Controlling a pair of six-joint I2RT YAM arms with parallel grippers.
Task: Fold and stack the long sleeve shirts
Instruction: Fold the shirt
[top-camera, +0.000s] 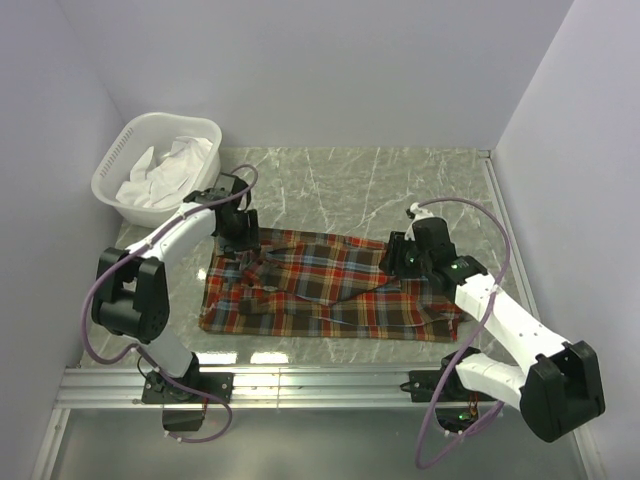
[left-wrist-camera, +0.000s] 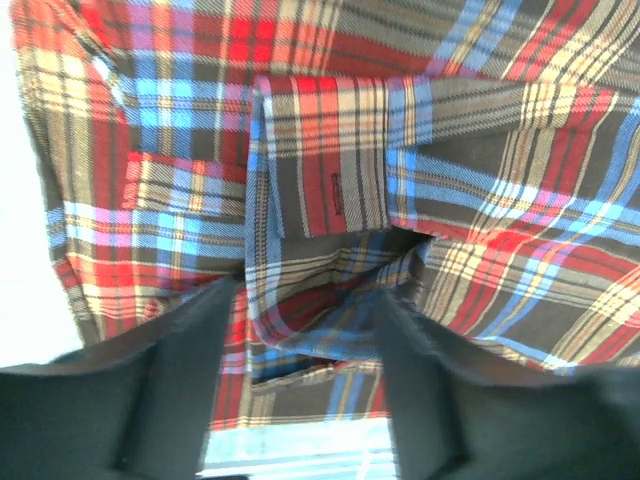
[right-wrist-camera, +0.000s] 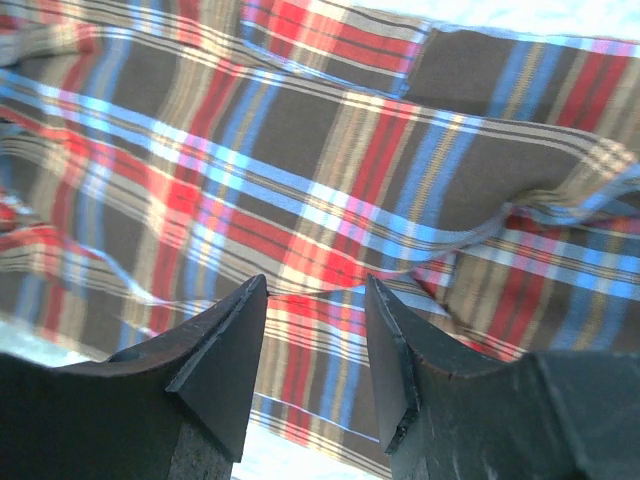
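Note:
One long sleeve shirt (top-camera: 330, 285), plaid in red, blue and brown, lies partly folded on the marble table. My left gripper (top-camera: 243, 245) hovers over its far-left corner. In the left wrist view its jaws (left-wrist-camera: 305, 300) stand apart, with a cuffed fold of the shirt (left-wrist-camera: 330, 150) lying loose between and under them. Over the shirt's right far edge is my right gripper (top-camera: 397, 262). The right wrist view shows that gripper (right-wrist-camera: 315, 285) open just above the plaid cloth (right-wrist-camera: 300, 150), with nothing pinched between the fingers.
A white laundry basket (top-camera: 110, 165) with white cloth (top-camera: 165, 170) in it stands at the far left. An aluminium rail (top-camera: 320, 385) runs along the near edge with both arm bases. White walls close in the table on three sides.

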